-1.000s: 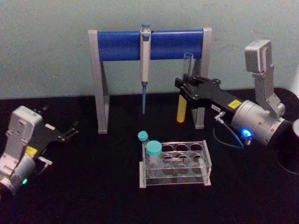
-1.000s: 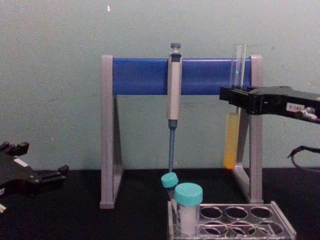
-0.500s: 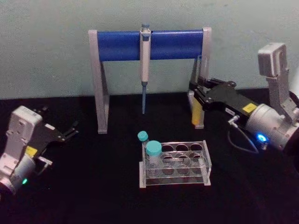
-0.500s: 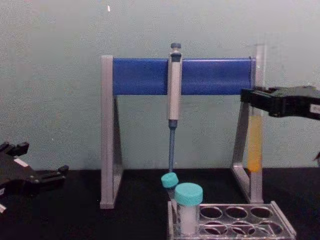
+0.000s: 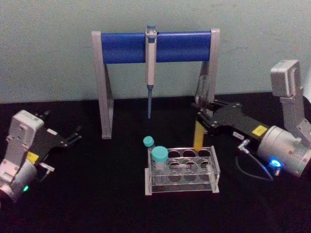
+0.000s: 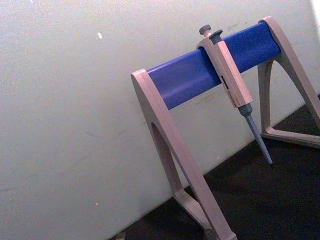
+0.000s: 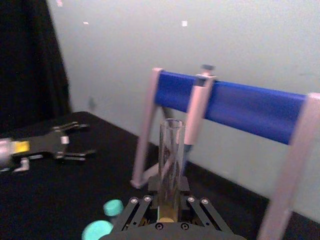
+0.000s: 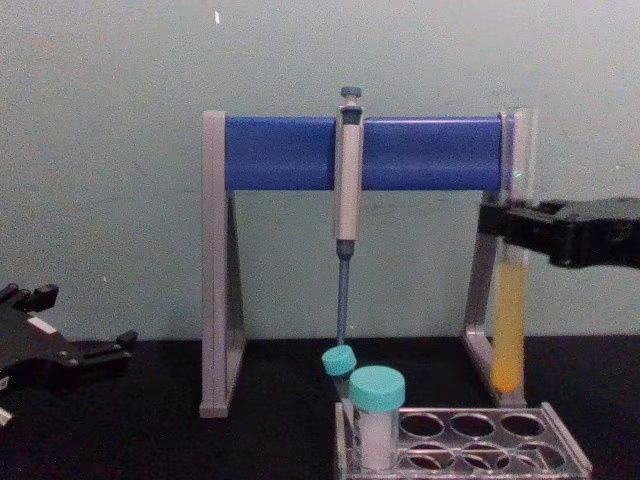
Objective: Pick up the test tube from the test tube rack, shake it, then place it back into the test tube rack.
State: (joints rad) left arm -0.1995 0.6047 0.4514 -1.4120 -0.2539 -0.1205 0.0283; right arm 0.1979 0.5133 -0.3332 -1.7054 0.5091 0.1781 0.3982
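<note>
The test tube (image 5: 198,132) is a tall clear glass tube with yellow liquid in its lower part, and it hangs upright. My right gripper (image 5: 200,115) is shut on its middle. Its bottom hovers just above the back right of the test tube rack (image 5: 214,171), a low clear plastic rack. In the chest view the test tube (image 8: 508,330) ends a little above the rack (image 8: 565,452), with the right gripper (image 8: 502,232) reaching in from the right. In the right wrist view the tube (image 7: 171,157) stands between the fingers. My left gripper (image 5: 74,135) rests open at the far left, parked.
Two teal-capped short tubes (image 5: 159,156) stand in the rack's left holes. Behind the rack stands a grey-legged stand with a blue bar (image 5: 155,46), and a pipette (image 5: 150,68) hangs from it. The stand's right leg (image 8: 482,300) is close behind the held tube.
My right gripper has carried the test tube rightward, then down and forward. The tube now hangs lower, just over the rack's back right. The left arm has not moved.
</note>
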